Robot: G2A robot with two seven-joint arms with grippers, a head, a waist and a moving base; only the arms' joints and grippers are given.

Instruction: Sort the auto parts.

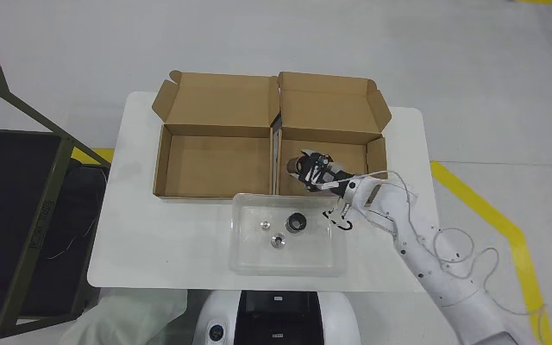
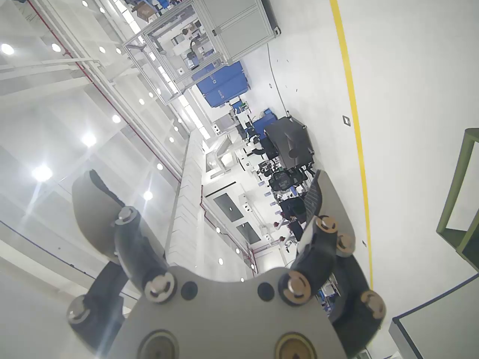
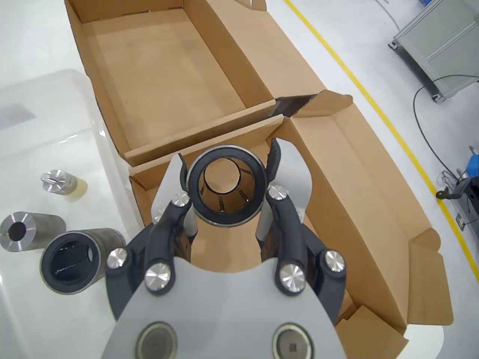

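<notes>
My right gripper is shut on a black-rimmed metal bearing sleeve, holding it over the right cardboard box. The left cardboard box beside it stands bare inside. In the clear plastic bin lie another bearing sleeve, a solid steel cylinder with a bore and a small metal plug. My left gripper is open, raised off the table and facing the hall.
Both boxes have their lids folded back toward the far side of the white table. A dark cart with a green frame stands off the table's left side. Yellow floor tape runs to the right.
</notes>
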